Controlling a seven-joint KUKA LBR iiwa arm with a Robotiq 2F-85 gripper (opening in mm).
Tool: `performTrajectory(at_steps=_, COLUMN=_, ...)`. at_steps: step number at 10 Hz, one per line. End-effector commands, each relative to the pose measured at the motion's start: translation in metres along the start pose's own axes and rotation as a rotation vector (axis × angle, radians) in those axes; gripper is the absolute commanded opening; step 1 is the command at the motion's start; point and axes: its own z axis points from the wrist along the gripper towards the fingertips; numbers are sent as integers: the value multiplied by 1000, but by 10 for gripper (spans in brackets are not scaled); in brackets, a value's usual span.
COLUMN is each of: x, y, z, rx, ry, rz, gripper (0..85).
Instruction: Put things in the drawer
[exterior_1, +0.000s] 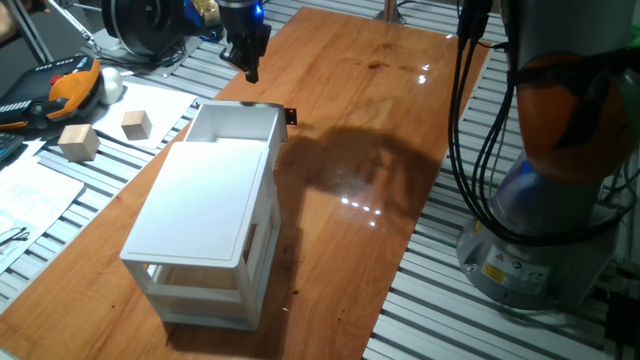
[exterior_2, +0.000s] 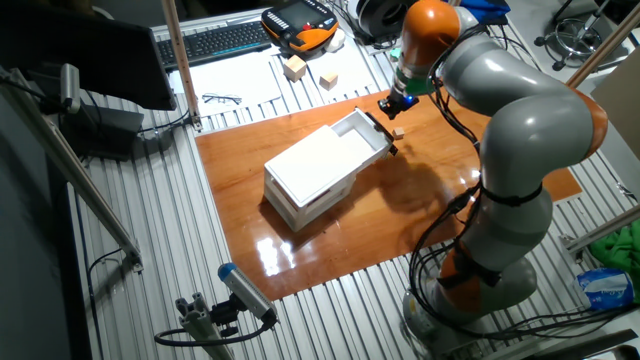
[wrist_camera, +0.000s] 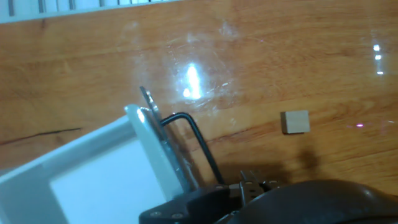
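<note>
Fingers of the gripper hang in the air just past the front of the drawer, and they hold nothing. They are closed together, so they look like one dark shape in the fixed views, and the hand view shows only a dark bit of the hand at the bottom. The drawer is pulled out from the top of the white cabinet, and I can see nothing in the part that shows. It has a thin black handle on its front. The tiny wooden cube lies on the brown table, near the front of the drawer but not touching it. So I think the drawer part is done and the step now is to go and get the cube. For that, the gripper would need to move off the drawer front, come over the cube, go down with its fingers apart, and close on it. The cube is very small, so the aim must be good. The hand view shows the cube and the handle best. In one fixed view I cannot see the cube at all. The other fixed view shows it as a small tan dot beside the drawer front. Two bigger wooden blocks sit on the paper, well away from the drawer.
</note>
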Motion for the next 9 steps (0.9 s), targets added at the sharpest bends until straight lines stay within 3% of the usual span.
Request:
performTrajectory(at_steps=1, x=-3, y=-7, z=-1, rx=70, ry=4, rz=-22, gripper=0)
performTrajectory(at_steps=2, x=-5, y=-13, z=1, rx=29, ry=20, rz=-6, gripper=0)
performTrajectory(at_steps=3, x=-6, y=-21, z=-7, rx=58, ry=28, rz=-31, gripper=0)
performTrajectory(at_steps=4, x=-9, y=-31, z=-3, rx=19, ry=49, rz=-42, gripper=0)
performTrajectory(at_steps=5, x=-15, y=-47, z=10, rx=-9, ry=43, rz=-69, gripper=0)
performTrajectory(at_steps=6, x=-17, y=-52, z=21, rx=-9, ry=29, rz=-84, gripper=0)
performTrajectory(at_steps=8, x=-11, y=-52, z=43, rx=-29, ry=10, rz=-80, gripper=0)
performTrajectory(at_steps=9, x=-11, y=-54, z=52, rx=-20, ry=8, rz=-85, gripper=0)
